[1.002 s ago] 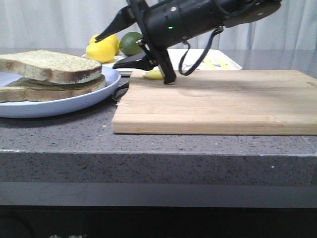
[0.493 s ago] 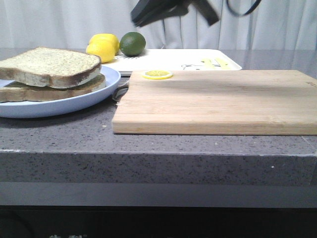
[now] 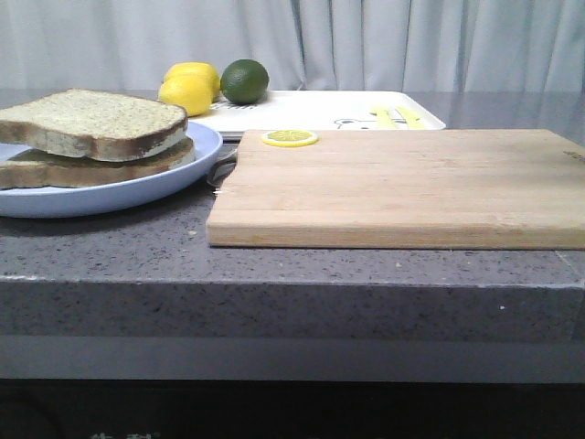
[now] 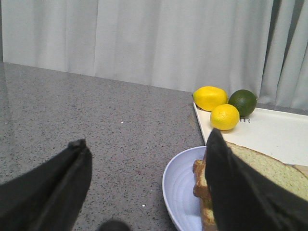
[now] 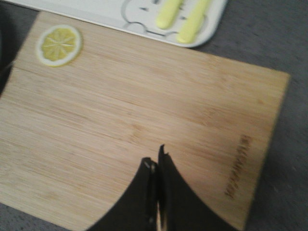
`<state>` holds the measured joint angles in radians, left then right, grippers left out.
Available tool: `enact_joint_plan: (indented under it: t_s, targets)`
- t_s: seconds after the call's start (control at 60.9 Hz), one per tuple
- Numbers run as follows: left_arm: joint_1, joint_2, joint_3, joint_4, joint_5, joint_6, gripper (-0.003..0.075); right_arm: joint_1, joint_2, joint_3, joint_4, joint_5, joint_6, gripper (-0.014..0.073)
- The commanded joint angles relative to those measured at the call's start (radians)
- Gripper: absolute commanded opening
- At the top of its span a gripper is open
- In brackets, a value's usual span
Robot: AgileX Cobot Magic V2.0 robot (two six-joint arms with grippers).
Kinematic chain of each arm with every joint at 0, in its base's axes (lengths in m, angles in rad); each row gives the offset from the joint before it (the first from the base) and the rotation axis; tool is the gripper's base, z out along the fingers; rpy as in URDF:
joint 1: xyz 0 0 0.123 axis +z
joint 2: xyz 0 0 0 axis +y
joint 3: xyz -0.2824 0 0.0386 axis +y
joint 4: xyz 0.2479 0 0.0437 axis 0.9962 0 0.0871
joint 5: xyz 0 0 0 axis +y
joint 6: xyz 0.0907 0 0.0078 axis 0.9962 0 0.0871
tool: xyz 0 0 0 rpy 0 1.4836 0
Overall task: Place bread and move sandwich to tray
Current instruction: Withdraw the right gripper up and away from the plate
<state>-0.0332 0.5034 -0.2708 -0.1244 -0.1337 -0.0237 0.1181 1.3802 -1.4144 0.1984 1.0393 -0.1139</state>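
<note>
Grey speckled countertop (image 3: pixel 137 247) with pale curtains (image 3: pixel 366 41) behind it, and neither arm shows in the front view, only in their own wrist cameras. Over on the left sits the blue plate (image 3: pixel 196 155) with the sandwich (image 3: pixel 91 165), and the plain bread slice (image 3: pixel 91 119) is lying on top of it. The plate and the lower slice both run off the left edge of the picture, and I can't make out any filling from this low angle.

Behind the big wooden board (image 3: pixel 402 187) is the white tray (image 3: pixel 311 108) — in plain view, though the low angle flattens it to a strip, with part of a small dark drawing and two yellow sticks (image 3: pixel 396 116). Two lemons (image 3: pixel 187 89) and a lime (image 3: pixel 245 80) sit at its left end. A lemon slice (image 3: pixel 290 138) rests on the board's far left corner.

Left gripper (image 4: pixel 144 159) hangs over the counter with its fingers (image 4: pixel 67 178) spread wide; one finger blocks part of the sandwich. Right gripper (image 5: pixel 156 166) hovers above the board with its tips pressed together and nothing between them — that view is a bit blurry.
</note>
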Motion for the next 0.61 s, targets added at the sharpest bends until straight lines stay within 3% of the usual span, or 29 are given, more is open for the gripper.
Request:
enact_joint_plan:
  t_s: [0.0, 0.312, 0.591]
  targets:
    - [-0.001, 0.009, -0.032, -0.007, -0.083, -0.007, 0.0494, -0.073, -0.094, 0.012, -0.018, 0.017, 0.024, -0.0059]
    - [-0.001, 0.009, -0.032, -0.007, -0.083, -0.007, 0.0494, -0.115, -0.462, 0.456, 0.001, -0.363, 0.018, -0.0059]
    - [-0.001, 0.009, -0.032, -0.007, -0.089, -0.007, 0.0494, -0.115, -0.793, 0.818, 0.009, -0.552, 0.018, -0.0059]
